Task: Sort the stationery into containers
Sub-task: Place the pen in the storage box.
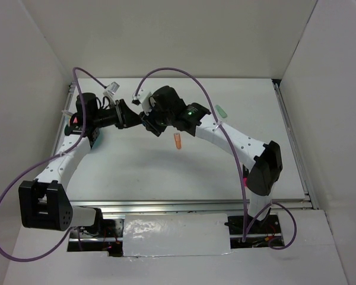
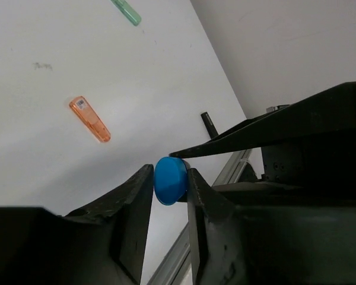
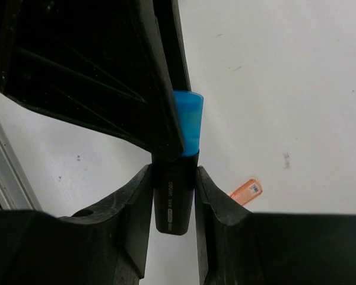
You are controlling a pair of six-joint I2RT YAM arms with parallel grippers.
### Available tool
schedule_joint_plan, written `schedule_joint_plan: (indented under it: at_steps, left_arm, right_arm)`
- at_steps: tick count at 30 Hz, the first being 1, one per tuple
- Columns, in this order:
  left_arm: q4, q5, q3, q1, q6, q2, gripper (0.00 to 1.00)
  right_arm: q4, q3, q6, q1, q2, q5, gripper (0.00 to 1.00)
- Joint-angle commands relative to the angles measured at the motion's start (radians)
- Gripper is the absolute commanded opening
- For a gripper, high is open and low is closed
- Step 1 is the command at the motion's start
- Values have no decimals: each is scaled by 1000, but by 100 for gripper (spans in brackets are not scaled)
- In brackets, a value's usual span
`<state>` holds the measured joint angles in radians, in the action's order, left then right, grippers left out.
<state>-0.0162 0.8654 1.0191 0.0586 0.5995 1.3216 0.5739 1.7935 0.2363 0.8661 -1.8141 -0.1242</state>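
Observation:
A highlighter with a black body (image 3: 174,199) and a blue cap (image 3: 188,122) hangs in the air between both arms, left of the table's middle. My right gripper (image 3: 173,172) is shut on the black body. My left gripper (image 2: 169,172) meets it head-on, its two fingers pressed on either side of the blue cap (image 2: 170,180). In the top view the left gripper (image 1: 130,116) and the right gripper (image 1: 147,119) touch tip to tip. An orange highlighter (image 1: 178,141) lies on the table just below them, and a green one (image 1: 221,111) lies farther right. The containers are mostly hidden: only a sliver of teal (image 1: 94,140) shows under the left arm.
White walls enclose the table on the left, back and right. A metal rail (image 1: 190,205) runs along the near edge. A short black pen piece (image 2: 209,124) lies near the rail. Something pink (image 1: 244,177) peeks out beside the right arm's base.

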Motion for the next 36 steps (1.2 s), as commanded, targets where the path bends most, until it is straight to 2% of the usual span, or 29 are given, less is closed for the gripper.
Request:
schedule_joint_plan:
  at_steps: [1, 2, 3, 4, 6, 7, 9, 11, 12, 13, 14, 15, 19, 24, 32, 35, 36]
  left_arm:
    - [-4, 15, 44, 3, -24, 1, 39]
    - [-4, 17, 45, 1, -29, -2, 34]
    - [1, 18, 45, -2, -30, -2, 24]
    - [1, 29, 45, -8, -33, -8, 19]
    - [12, 41, 47, -37, -41, -16, 6]
    - [13, 35, 50, -84, -58, -24, 2]
    - [114, 11, 79, -137, -113, -36, 0]
    - [207, -102, 146, -213, -252, -35, 0]
    - [301, -158, 173, -244, -368, -24, 0]
    - [343, -281, 223, -259, -427, -13, 0]
    - [375, -339, 242, -270, -473, -6, 0]
    - [413, -380, 263, -299, -550, 20, 0]
    - [410, -538, 314, -345, -676, 73, 0]
    - [432, -601, 387, -352, -751, 188, 0]
    - [469, -683, 449, -333, -787, 318, 0]
    - [508, -681, 479, -327, -794, 356, 6]
    - [513, -680, 483, -327, -791, 361, 12]
  right_arm:
    - [-66, 41, 26, 17, 27, 29, 0]
    - [-72, 40, 23, 17, 27, 31, 0]
    - [-74, 41, 21, 19, 29, 32, 0]
    - [-74, 43, 21, 22, 27, 37, 10]
    - [-69, 47, 15, 17, 24, 57, 20]
    - [-62, 46, 11, 16, 24, 64, 37]
    - [-48, 34, -20, -15, 35, 72, 52]
    - [-40, -11, -66, -60, 59, 64, 59]
    - [-34, -32, -78, -74, 73, 58, 63]
    - [-34, -90, -87, -93, 84, 54, 64]
    - [-32, -118, -97, -125, 111, 49, 66]
    - [-28, -147, -98, -137, 124, 44, 66]
    - [-14, -273, -109, -232, 168, 29, 66]
    - [7, -345, -124, -372, 179, 8, 66]
    - [18, -459, -149, -512, 208, -11, 66]
    - [56, -500, -164, -576, 228, -14, 65]
    - [69, -516, -170, -596, 246, -15, 65]
